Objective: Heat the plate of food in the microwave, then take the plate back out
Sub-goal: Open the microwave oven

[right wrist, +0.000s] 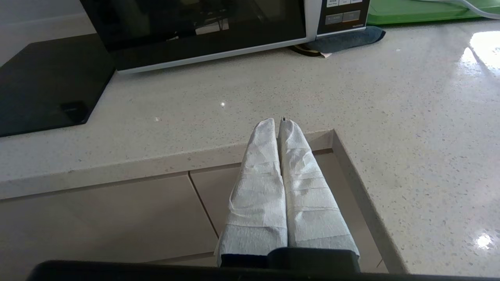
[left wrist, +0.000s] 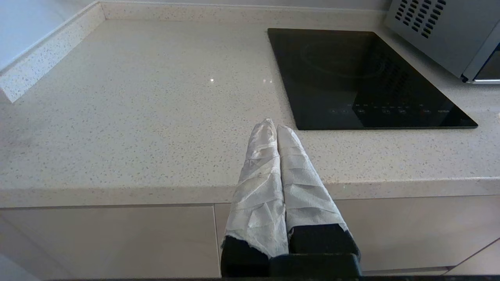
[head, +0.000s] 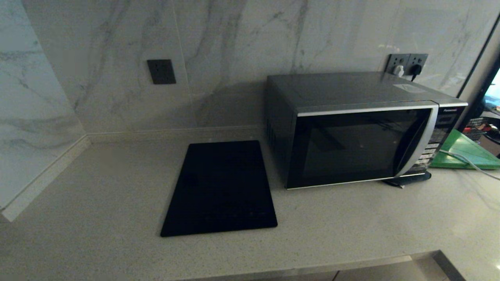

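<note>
Silver-grey microwave [head: 351, 128], black panel [head: 220, 189], speckled beige counter [head: 97, 203]

I read "Panasonic" on the microwave [head: 359, 128], at the top of its button panel (small white letters); nothing else is legible to me.
</note>
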Motion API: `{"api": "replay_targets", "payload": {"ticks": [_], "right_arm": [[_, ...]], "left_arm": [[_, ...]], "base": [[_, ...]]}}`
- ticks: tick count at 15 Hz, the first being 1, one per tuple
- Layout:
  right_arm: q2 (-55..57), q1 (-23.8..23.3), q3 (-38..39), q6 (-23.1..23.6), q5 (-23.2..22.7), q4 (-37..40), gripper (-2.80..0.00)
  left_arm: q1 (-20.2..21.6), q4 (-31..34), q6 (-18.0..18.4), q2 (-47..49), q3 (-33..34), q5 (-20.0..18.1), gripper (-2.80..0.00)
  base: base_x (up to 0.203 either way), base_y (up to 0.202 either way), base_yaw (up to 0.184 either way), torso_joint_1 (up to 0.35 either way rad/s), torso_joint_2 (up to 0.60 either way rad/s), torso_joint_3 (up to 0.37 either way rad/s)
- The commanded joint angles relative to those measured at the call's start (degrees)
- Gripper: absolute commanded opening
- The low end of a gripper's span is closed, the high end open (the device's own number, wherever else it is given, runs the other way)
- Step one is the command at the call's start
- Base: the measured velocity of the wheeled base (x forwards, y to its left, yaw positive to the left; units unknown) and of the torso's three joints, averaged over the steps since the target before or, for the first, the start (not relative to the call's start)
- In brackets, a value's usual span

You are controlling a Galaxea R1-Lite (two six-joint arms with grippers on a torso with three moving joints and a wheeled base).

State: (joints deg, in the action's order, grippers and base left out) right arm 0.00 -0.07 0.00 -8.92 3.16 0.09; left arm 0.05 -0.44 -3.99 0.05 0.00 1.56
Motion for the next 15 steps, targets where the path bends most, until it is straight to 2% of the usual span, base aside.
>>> {"api": "replay_targets", "payload": {"ticks": [1,15], "right_arm": [[0.09,-0.01,0.18,-0.05,0.01,0.00,-2.80],[0.09,0.03,0.18,0.02,0.01,0.00,-2.80]], "left_arm": [[0.01,0.00,-0.06,0.04,0.00,0.02,-2.80],[0.03,-0.01,-0.06,0.04,0.00,0.02,-2.80]], "base": [[0.000,0.000,0.000,0.000,0.00,0.000],[0.000,0.000,0.000,0.000,0.00,0.000]]}}
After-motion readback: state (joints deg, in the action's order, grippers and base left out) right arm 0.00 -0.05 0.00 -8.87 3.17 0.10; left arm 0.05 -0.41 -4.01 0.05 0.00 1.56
